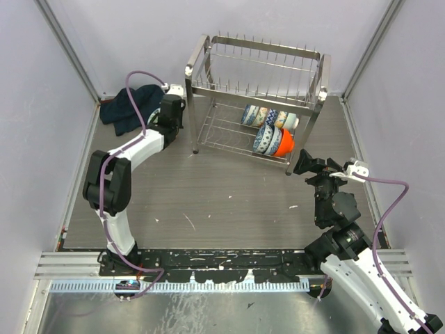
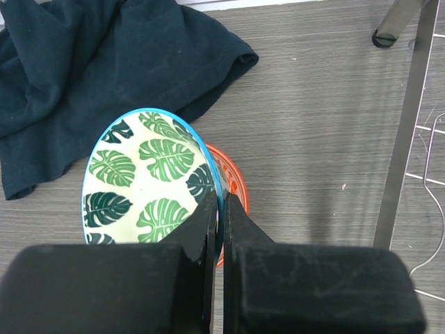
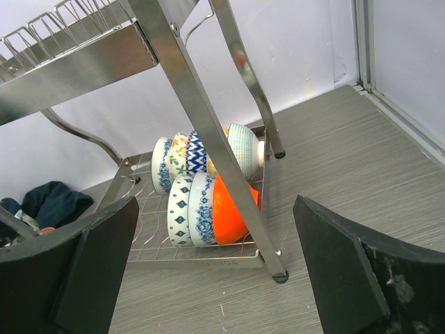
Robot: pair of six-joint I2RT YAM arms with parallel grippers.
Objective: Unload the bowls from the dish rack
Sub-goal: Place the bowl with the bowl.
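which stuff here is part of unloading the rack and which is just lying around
Job: dish rack; bowls on its lower tier; leaf-print bowl pinched by the left gripper; red bowl beside it; right gripper, open, facing the rack.
Lying about: dark blue cloth, left of the rack.

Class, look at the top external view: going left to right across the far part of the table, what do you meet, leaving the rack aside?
Dark cloth → left fingers → bowls → right fingers
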